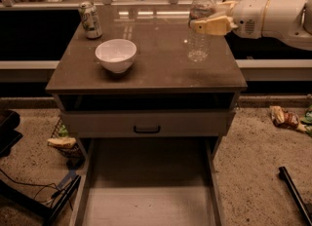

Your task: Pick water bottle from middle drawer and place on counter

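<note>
The water bottle (199, 40), clear with a white cap, stands upright at the back right of the glossy brown counter (146, 69). I cannot tell whether its base touches the top. My gripper (204, 19) reaches in from the right on a white arm and is shut on the bottle's upper half. One yellowish finger (212, 25) crosses in front of the bottle and the other sits behind it. The middle drawer (146, 191) is pulled out below, and its pale floor is bare.
A white bowl (115, 54) sits left of centre on the counter and a soda can (90, 19) at its back left corner. A grey drawer front with a black handle (146, 129) sits under the top. Snack bags (285, 118) lie on the floor at right, cables and wrappers (61, 142) at left.
</note>
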You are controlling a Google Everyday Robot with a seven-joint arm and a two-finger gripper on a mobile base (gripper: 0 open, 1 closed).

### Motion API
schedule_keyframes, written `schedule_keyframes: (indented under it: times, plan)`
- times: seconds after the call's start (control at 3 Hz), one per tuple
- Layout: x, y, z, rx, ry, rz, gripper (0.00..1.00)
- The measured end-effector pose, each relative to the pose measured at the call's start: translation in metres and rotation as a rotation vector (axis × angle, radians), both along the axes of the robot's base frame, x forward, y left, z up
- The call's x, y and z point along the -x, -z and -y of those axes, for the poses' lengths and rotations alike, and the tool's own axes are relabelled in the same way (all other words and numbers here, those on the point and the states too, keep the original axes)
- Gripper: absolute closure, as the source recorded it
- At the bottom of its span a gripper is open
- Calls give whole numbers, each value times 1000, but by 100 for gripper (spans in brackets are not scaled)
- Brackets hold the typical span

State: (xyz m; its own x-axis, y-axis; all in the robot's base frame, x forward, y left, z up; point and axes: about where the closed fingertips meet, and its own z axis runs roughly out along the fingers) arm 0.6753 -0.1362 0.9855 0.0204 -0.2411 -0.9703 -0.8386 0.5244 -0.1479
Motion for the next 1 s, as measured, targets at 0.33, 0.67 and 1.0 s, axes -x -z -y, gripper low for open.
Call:
schedule_keyframes:
  times: [0.33,0.67,1.0]
  plan:
    - [-16,2,-3,-2,2,0,100]
    - [-50,8,-6,-1,10,-4,100]
    - [-75,18,-8,0,14,-16,100]
